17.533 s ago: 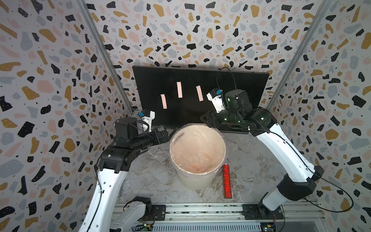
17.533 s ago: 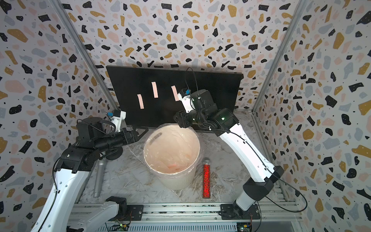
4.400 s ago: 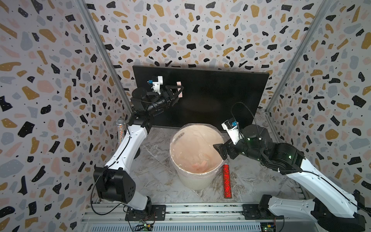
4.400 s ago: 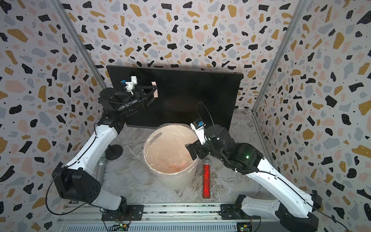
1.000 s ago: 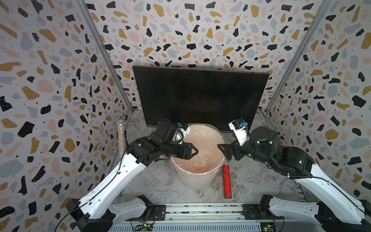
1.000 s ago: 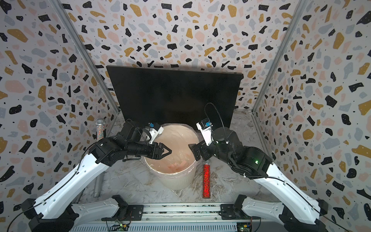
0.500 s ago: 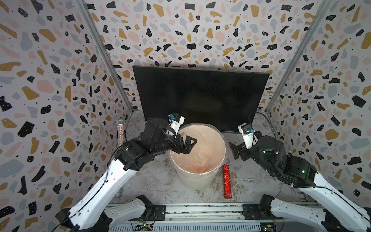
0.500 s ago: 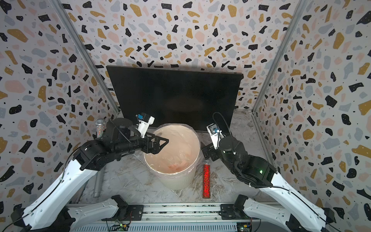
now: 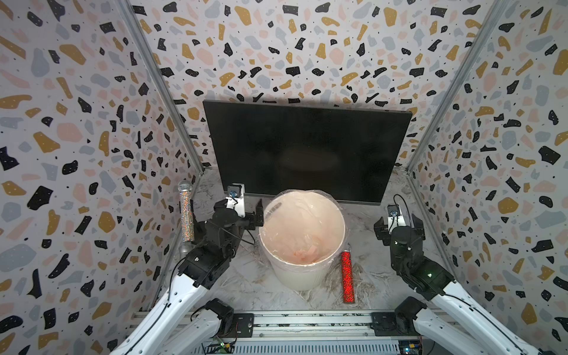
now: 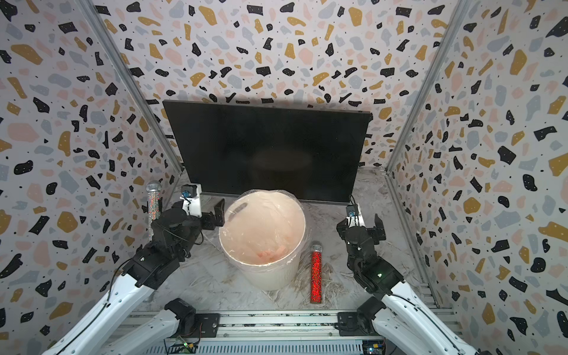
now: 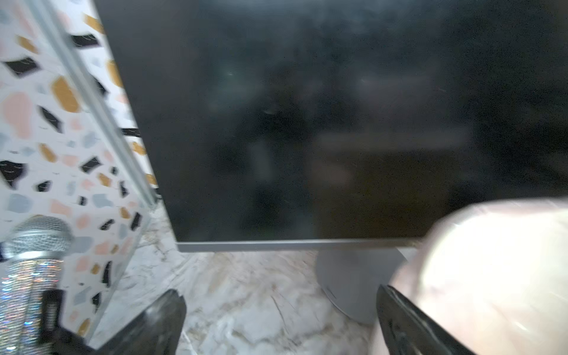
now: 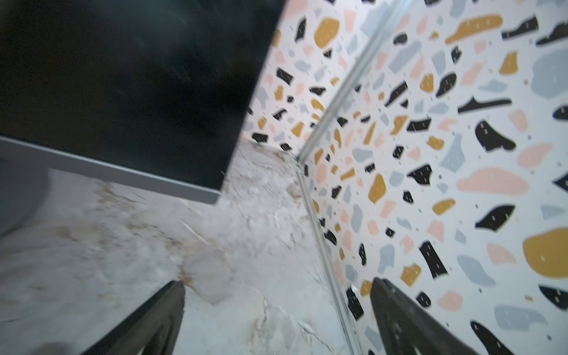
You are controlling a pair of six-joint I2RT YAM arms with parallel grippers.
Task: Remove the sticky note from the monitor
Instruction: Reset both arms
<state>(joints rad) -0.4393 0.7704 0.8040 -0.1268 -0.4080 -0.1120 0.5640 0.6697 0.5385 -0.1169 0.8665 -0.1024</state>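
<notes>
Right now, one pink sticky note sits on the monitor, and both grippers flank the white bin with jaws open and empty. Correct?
No: the monitor is bare in both top views, and the pink notes lie inside the white bin. The rest holds: the left gripper and right gripper flank the bin, jaws open and empty.

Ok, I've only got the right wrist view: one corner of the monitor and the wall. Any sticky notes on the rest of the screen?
Observer: None. In both top views the monitor is bare black right across.
Operator: What stands in front of it?
Observer: A lined white bin, with pink paper slips at its bottom.
Operator: And the other arm?
Observer: The left pincer is open and empty, beside the bin's rim.
</notes>
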